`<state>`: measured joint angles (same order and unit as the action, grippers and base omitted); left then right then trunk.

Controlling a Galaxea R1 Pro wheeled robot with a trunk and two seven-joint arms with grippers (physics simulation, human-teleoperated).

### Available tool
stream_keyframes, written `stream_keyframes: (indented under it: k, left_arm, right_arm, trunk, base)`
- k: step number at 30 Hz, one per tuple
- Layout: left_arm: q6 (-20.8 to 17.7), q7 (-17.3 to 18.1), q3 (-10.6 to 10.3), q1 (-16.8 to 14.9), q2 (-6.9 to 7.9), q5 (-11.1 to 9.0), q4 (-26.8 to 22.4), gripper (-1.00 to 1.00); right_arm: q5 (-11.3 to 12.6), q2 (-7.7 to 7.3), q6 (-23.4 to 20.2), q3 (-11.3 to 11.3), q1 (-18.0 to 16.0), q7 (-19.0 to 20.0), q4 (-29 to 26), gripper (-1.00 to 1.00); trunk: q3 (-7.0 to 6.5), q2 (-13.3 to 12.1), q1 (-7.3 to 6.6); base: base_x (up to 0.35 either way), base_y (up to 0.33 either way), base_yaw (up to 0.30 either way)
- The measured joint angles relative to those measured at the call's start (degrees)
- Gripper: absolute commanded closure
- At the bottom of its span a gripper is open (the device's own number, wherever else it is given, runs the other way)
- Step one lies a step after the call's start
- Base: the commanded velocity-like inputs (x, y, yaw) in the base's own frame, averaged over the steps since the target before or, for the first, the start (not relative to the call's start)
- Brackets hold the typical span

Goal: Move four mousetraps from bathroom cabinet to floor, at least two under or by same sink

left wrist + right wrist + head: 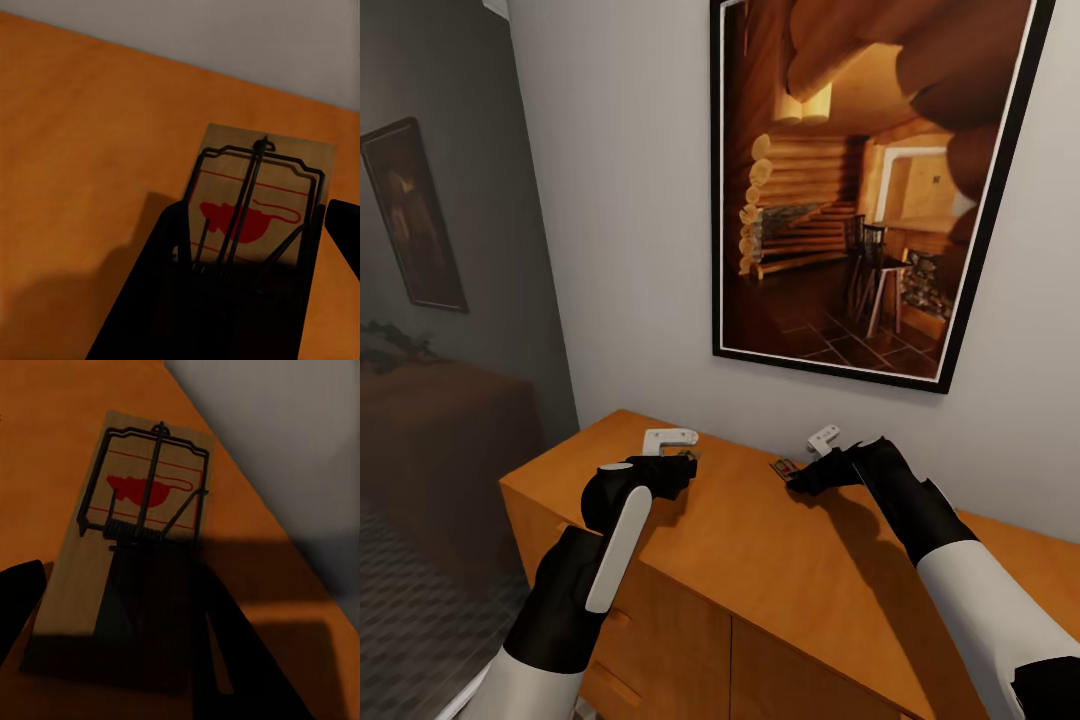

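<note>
Left gripper (682, 467) and right gripper (800, 478) each straddle a mousetrap (255, 202) (139, 510) on the cabinet (760, 570) top by the wall, closure unclear; thin boards could slip or skid when pinched.

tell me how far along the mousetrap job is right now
Early. Nothing looks placed yet: no mousetrap is seen on the floor. In hand: the left gripper and right gripper each reach a mousetrap lying on the cabinet top; whether either is gripped is unclear. Left: carrying all four to the floor by the sink.
</note>
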<state>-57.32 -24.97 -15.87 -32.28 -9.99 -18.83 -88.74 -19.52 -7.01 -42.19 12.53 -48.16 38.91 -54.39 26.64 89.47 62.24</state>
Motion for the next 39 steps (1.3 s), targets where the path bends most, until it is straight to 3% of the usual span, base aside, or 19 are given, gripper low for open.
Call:
stream_keyframes:
  k: [39]
  left_arm:
    - [0.0, 0.0, 0.0, 0.0, 0.0, -0.05, 0.0, 1.0]
  right_arm:
    - [0.01, 0.0, -0.1, 0.01, -0.01, 0.33, -0.05, 1.0]
  trunk:
    - [0.0, 0.0, 0.0]
  base:
    - [0.0, 0.0, 0.0]
